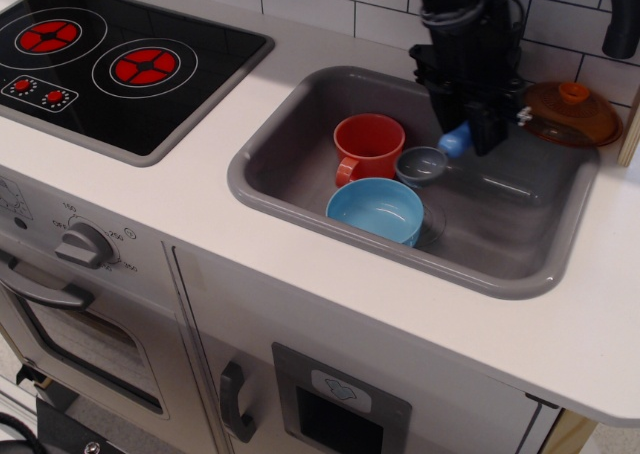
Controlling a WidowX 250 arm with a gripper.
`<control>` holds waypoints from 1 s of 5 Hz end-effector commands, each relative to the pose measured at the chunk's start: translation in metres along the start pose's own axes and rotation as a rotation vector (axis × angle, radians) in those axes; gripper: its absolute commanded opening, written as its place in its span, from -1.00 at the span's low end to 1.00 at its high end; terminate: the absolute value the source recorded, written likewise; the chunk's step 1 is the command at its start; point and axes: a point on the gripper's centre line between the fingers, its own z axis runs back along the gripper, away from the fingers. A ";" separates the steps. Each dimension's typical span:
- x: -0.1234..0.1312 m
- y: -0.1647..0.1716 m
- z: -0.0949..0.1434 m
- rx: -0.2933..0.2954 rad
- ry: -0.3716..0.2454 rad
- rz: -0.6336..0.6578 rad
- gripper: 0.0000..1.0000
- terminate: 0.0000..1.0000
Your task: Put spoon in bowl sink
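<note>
Sink (300, 189) right of stovetop (120, 64). Mug (368, 146) in sink, bowl (376, 209) before it. Spoon (432, 157) above, right of mug.

The sink's (300, 189) right half lies open. On the left, the orange-red mug (368, 146) crowds behind the bowl (375, 208); the bowl's top stays clear from above.
</note>
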 end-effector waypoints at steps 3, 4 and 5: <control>-0.016 0.029 0.016 -0.029 -0.120 -0.230 -1.00 -1.00; -0.027 0.025 0.015 -0.073 -0.112 -0.252 -1.00 -1.00; -0.034 0.019 0.015 -0.069 -0.126 -0.274 -1.00 -1.00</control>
